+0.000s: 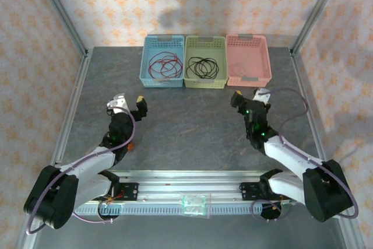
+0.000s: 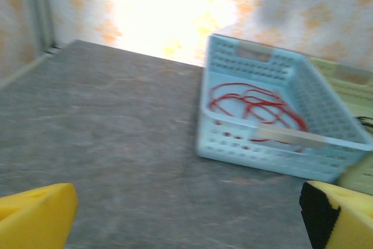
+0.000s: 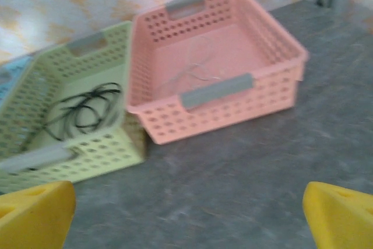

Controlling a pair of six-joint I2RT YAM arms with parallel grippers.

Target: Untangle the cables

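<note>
We count: baskets, three – blue basket (image 1: pixel 144 62), green basket (image 1: pixel 206 84), pink basket (image 1: pixel 262 81); cables, three – red cable (image 1: pixel 164 65), black cable (image 1: pixel 206 67), whitish cable (image 3: pixel 195 71).

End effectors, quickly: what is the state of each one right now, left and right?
Left end effector: open, holding nothing.
Right end effector: open, holding nothing.

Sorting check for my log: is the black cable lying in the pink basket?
No, the black cable lies coiled in the green basket.
</note>
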